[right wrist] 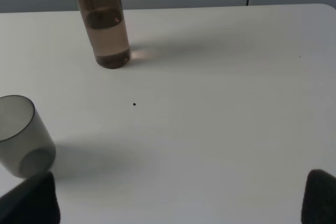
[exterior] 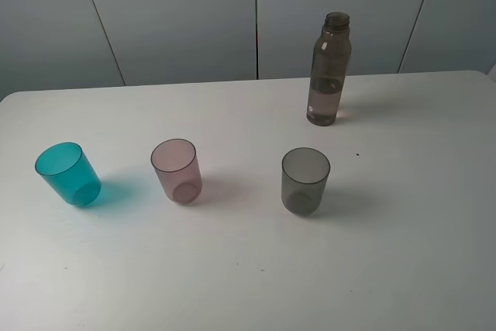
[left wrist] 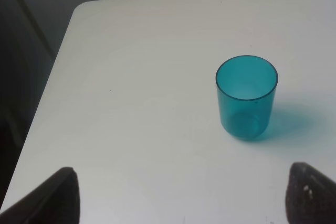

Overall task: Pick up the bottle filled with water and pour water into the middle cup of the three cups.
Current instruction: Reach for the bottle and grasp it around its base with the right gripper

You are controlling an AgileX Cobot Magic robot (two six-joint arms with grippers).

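**Bottle [exterior: 329, 71] stood upright, mouth up**

On the smooth white desk [exterior: 232, 277] sat tapered translucent tumblers: teal cup [exterior: 68, 174], pale pink middle cup [exterior: 177, 171], smoky grey cup [exterior: 305, 181]. The slim, round-shouldered bottle stood behind the grey one. Left hand [left wrist: 181, 198] and right hand [right wrist: 178, 200] gaped, empty.

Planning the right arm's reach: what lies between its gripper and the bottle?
In the right wrist view, only bare table with a tiny dark speck separates the right gripper from the bottle; the grey cup stands aside.
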